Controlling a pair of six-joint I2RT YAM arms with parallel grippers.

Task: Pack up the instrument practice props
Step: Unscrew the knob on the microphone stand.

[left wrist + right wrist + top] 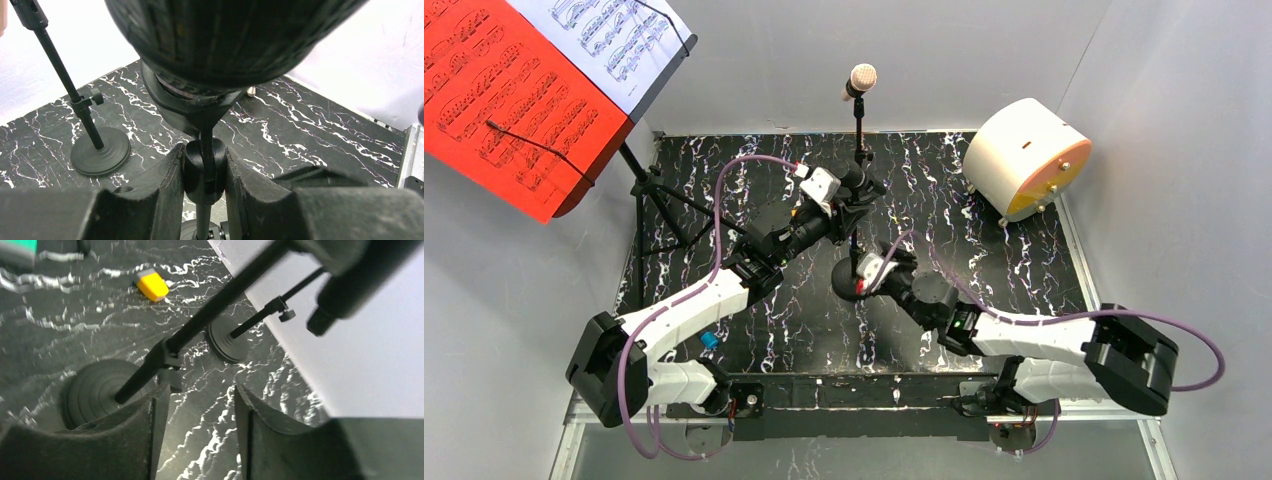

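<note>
My left gripper (204,172) is shut on the rounded joint (202,167) at the top of a black pole, just under the black microphone (225,40). From above, this gripper (852,200) holds the pole (855,240) upright over its round base (846,276). The right gripper (200,400) is open and low beside that base (95,392), nothing between its fingers, the pole's clamp (167,360) by its left fingertip. The beige-headed microphone (861,78) stands behind on its own pole and base (100,150). The music rack (659,200) carries red sheets (504,100) and white sheets (619,40).
A big white cylinder with an orange face (1027,160) lies at the back right. A small yellow block (152,284) sits on the black marbled mat (1024,270). A blue piece (710,340) lies near the left arm. Grey walls close the back and sides.
</note>
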